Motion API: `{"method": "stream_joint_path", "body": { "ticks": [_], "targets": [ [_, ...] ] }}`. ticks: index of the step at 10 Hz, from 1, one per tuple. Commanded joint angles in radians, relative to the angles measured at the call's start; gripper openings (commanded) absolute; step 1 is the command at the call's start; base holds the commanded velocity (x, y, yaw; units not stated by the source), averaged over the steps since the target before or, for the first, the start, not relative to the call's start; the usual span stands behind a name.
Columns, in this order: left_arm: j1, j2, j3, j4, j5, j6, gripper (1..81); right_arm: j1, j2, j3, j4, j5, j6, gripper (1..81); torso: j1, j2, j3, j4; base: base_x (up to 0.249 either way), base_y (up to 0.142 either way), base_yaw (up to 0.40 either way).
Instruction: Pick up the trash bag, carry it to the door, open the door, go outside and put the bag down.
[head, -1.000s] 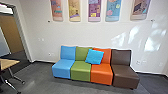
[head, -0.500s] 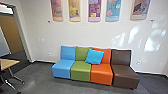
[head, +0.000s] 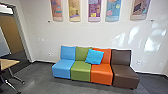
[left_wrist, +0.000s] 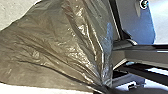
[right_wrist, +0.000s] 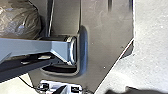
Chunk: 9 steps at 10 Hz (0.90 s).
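Observation:
The trash bag (left_wrist: 55, 45), grey-brown and shiny, spreads large in the left wrist view. Its folds draw together to a tight bunch at my left gripper (left_wrist: 103, 89), which is shut on it. In the right wrist view a rounded part of the bag (right_wrist: 18, 18) shows beside the robot's own parts. A dark part of my right gripper (right_wrist: 135, 90) shows there, apart from the bag; its state cannot be made out.
A row of blue, green, orange and brown seats (head: 101, 73) with a blue cushion (head: 94, 56) stands against the wall ahead. To the left are a table (head: 8, 63) and a doorway frame (head: 21, 32). Colourful panels (head: 94, 10) hang above the seats.

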Motion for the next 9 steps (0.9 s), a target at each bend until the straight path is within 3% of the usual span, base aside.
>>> {"method": "stream_joint_path", "body": {
  "ticks": [1,9],
  "targets": [
    [-0.049,-0.003,0.002,0.003,0.065,0.003,1.0,0.048,0.000,-0.007,-0.008,-0.054,-0.001,81.1,0.000,0.000,0.000,0.000,0.000,0.000,0.000],
    [-0.051,-0.003,0.000,0.003,0.067,0.003,1.0,0.040,0.000,-0.017,-0.003,-0.033,-0.001,81.1,0.000,0.000,0.000,0.000,0.000,0.000,-0.029]
  ]
}}
